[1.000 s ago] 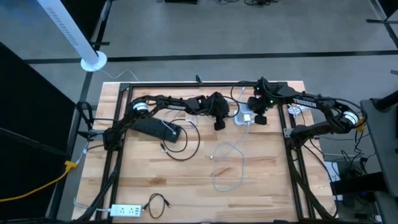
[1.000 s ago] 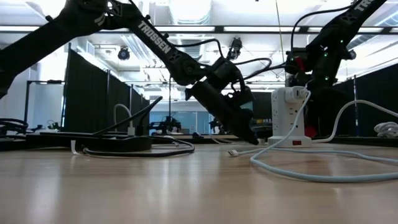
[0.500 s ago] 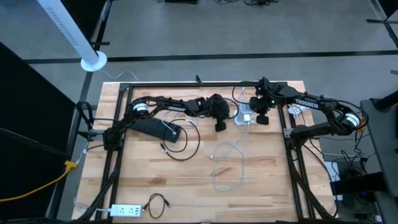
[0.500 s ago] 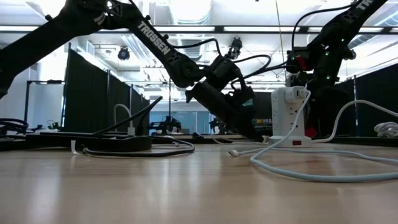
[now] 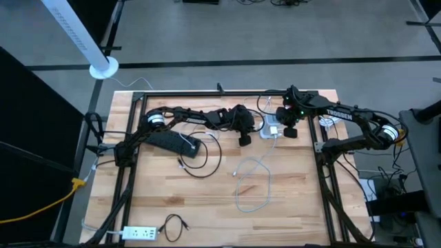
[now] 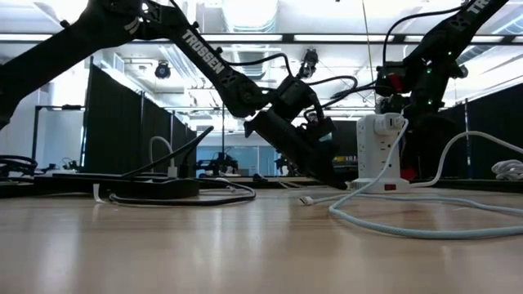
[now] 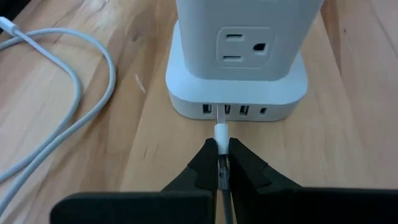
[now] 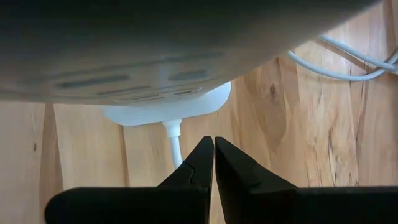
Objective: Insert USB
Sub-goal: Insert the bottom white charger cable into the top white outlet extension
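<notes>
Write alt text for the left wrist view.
The left gripper, jaws shut on a white USB plug, holds it at a port in the base of a white square power tower. A white cable loops across the wooden table.

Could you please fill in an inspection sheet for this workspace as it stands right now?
Surface: wooden table, inside a dark frame.
Job's things: white charging tower; white USB plug at its port row, seating depth unclear.
Clutter: black power strip; white power strip.
Grippers: left gripper shut on the USB plug; right gripper shut, empty, beside the tower.
Cables: white cable looped mid-table; black cable.
Surroundings: white post; black partitions.
</notes>
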Robot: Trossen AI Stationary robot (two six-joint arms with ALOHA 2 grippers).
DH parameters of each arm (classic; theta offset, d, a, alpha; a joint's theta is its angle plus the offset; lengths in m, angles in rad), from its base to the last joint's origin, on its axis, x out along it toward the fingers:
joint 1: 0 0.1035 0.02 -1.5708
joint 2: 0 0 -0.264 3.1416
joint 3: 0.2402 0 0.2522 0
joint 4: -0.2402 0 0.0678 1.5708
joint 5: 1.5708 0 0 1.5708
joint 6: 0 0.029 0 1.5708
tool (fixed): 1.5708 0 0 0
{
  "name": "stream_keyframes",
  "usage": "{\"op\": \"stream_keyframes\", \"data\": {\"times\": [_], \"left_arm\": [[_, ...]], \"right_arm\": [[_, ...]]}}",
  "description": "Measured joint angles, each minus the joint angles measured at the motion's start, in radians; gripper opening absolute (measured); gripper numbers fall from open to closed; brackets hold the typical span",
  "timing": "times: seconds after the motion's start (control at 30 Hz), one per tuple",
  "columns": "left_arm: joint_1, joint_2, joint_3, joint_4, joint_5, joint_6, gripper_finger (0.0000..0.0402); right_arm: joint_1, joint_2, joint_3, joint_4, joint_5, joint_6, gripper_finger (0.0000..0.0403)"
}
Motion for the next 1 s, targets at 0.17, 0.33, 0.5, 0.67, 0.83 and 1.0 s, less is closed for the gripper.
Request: {"op": "stream_keyframes", "data": {"times": [0.17, 0.33, 0.5, 0.67, 0.83, 1.0], "left_arm": [[-0.004, 0.004, 0.001, -0.031, 0.000, -0.013, 0.0000], [-0.008, 0.006, 0.008, -0.032, 0.000, -0.033, 0.0000], [-0.008, 0.007, 0.015, -0.036, 0.000, -0.036, 0.0000], [-0.008, -0.003, 0.018, -0.095, -0.002, 0.004, 0.0000], [-0.007, -0.032, 0.017, -0.178, -0.019, 0.089, 0.0000], [-0.002, -0.051, 0.014, -0.227, -0.020, 0.127, 0.0000]], "right_arm": [[0.000, 0.000, 0.000, 0.007, 0.000, 0.002, 0.0000], [0.000, 0.000, 0.000, 0.021, -0.009, 0.004, 0.0000], [0.007, 0.021, -0.001, 0.036, -0.068, -0.001, 0.0000], [0.032, 0.049, 0.000, 0.065, -0.121, 0.007, 0.0000], [0.046, 0.065, 0.000, 0.112, -0.130, 0.028, 0.0000], [0.048, 0.069, -0.002, 0.133, -0.182, 0.047, 0.0000]]}}
